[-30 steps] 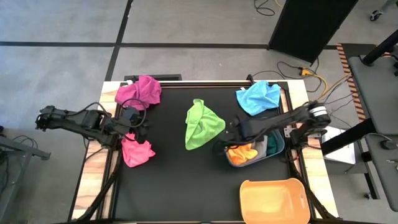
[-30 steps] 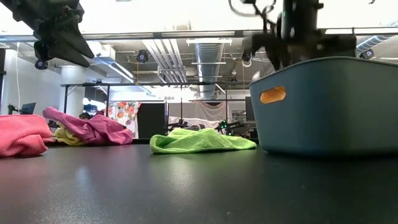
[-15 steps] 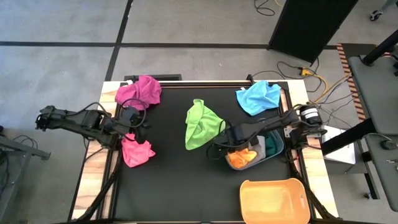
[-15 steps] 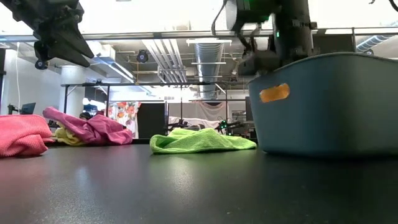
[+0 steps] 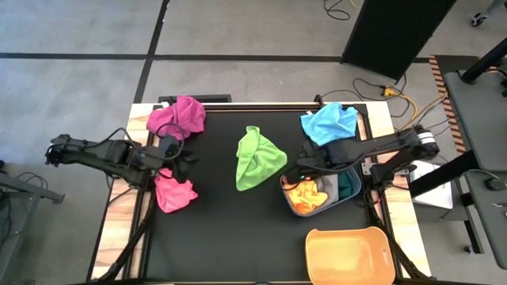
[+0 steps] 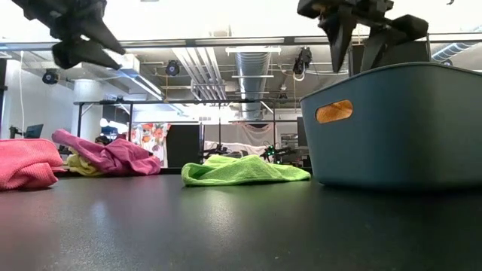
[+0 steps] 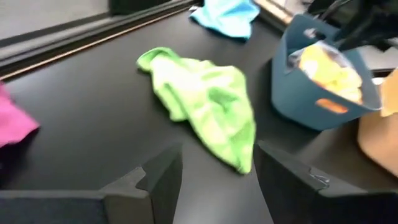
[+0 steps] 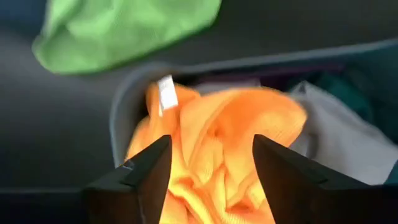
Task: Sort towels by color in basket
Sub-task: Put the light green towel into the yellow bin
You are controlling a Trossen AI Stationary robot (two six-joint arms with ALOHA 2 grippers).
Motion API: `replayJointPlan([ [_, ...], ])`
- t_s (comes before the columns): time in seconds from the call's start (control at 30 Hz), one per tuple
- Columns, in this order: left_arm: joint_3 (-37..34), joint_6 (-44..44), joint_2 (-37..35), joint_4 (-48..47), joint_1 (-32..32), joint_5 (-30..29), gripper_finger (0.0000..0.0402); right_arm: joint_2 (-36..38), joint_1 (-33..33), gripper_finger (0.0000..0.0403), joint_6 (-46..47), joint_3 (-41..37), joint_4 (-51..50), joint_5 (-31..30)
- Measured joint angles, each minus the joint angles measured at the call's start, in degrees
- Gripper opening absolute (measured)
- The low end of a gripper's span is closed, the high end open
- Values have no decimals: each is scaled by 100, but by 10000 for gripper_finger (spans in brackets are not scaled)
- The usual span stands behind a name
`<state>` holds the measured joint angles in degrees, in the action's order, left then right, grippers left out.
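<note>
A blue-grey basket (image 5: pixel 350 192) stands right of centre and holds an orange-yellow towel (image 8: pixel 217 143), a grey one (image 8: pixel 348 140) and a dark green one (image 5: pixel 346 187). My right gripper (image 5: pixel 305 169) hangs open over the basket's left rim (image 8: pixel 121 112), just above the orange-yellow towel. Flat on the table lie a lime towel (image 5: pixel 257 158), a light blue one (image 5: pixel 329 123), a magenta one (image 5: pixel 178 117) and a pink one (image 5: pixel 174 192). My left gripper (image 5: pixel 182 161) hovers open above the pink towel, facing the lime towel (image 7: pixel 205 106).
An orange tub (image 5: pixel 348 253) stands at the near right of the table. A yellowish cloth (image 6: pixel 83 164) shows beside the magenta towel (image 6: pixel 113 154) in the low view. Bare black mat stretches along the near edge, between the pink towel and the basket.
My right gripper has risen from low at the basket's left rim and drawn back toward the far right, now clear above the rim. The orange-yellow towel stays in the basket. My left gripper has edged slightly toward the right.
</note>
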<state>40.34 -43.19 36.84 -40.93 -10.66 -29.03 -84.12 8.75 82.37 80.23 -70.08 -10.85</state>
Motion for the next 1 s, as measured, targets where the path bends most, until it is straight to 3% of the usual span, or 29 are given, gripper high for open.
replayJointPlan([
  [0.17,0,331,346,628,8,6,204,426,-1,243,-123,0,4,-586],
  [0.4,0,783,1129,1338,354,24,227,820,-1,266,-255,0,6,-943],
  [0.5,0,840,1401,1656,725,409,230,969,-1,274,-450,0,12,-1025],
  [0.63,0,820,1816,2045,1163,1083,231,1104,-67,283,-1125,0,41,-1221],
  [0.77,16,823,2226,2290,1325,1165,231,1141,-93,289,-1712,0,50,-1542],
  [1.0,90,708,2528,2253,1333,1202,231,1102,-89,297,-2400,0,47,-1527],
])
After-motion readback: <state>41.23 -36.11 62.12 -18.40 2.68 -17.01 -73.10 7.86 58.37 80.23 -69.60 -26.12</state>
